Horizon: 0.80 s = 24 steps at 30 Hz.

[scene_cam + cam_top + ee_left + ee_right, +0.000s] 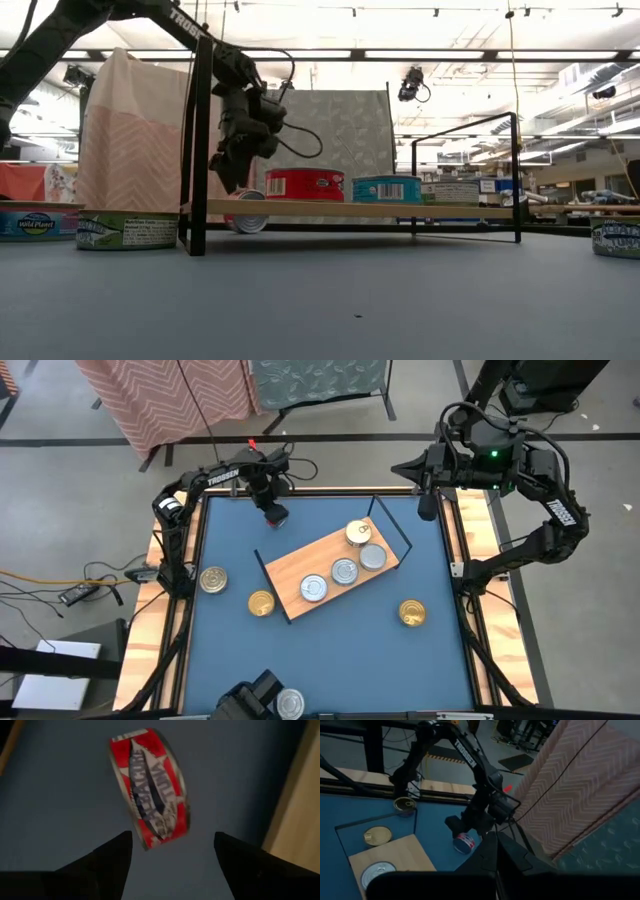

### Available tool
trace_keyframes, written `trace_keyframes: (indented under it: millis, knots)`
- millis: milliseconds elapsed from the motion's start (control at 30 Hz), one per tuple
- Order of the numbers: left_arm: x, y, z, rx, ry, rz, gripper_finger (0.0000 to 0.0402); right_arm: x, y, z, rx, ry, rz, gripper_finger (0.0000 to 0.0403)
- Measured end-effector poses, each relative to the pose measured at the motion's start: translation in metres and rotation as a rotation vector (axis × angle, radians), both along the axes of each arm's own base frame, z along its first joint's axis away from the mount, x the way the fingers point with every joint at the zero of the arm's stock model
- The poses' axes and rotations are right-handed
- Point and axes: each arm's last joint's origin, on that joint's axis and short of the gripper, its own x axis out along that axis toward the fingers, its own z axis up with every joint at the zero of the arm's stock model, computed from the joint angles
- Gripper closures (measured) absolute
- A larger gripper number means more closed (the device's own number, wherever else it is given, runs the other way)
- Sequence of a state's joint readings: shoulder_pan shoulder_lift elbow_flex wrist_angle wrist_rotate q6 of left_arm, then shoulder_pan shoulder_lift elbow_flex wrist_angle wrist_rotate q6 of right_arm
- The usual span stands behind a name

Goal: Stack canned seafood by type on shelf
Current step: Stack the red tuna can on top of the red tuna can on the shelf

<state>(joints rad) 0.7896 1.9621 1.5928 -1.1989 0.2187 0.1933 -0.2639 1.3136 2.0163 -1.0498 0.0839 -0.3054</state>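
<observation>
Right now the left gripper (273, 510) hangs over a red-labelled tin (150, 785) that lies tipped on its side on the blue table (330, 660), just off the far left corner of the shelf (300, 565). Its fingers (112, 857) stand spread, one on each side of the tin and clear of it, so nothing is held; that spacing looks meant to take the can across its width. Because the tin rests on its edge and not flat, it seems likely to roll if nudged.

On the shelf, four tins sit along the side nearer the right arm: three silver-lidded ones (344, 571) in a line and a gold-lidded tin (359, 532) at the far end of that line. From the low view a red tin (304, 184) and a blue-labelled tin (386, 188) show their sides on the board.

Off the shelf, two gold tins (213, 579) lie near its left end, another gold tin (411, 613) lies near its right front corner, and a silver one (289, 703) sits well away at the near table edge.

The right gripper (426, 500) waits closed and empty, raised beyond the shelf's far right corner.
</observation>
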Motion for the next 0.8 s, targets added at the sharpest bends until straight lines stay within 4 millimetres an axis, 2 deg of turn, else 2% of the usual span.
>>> trace_keyframes:
  millis: [133,333,800]
  knots:
    - [0.004,-0.004,-0.014,0.0,-0.012,0.025,0.0117,0.0,0.001,0.0,0.006,-0.003,0.0,0.0391]
    - [0.005,-0.008,-0.022,0.021,0.002,0.016,0.0127,0.0,0.001,0.001,0.009,-0.018,-0.002,0.0391]
    - [0.007,-0.005,-0.026,0.072,-0.012,0.016,0.0259,0.001,0.0,0.003,0.006,-0.035,0.001,0.0391]
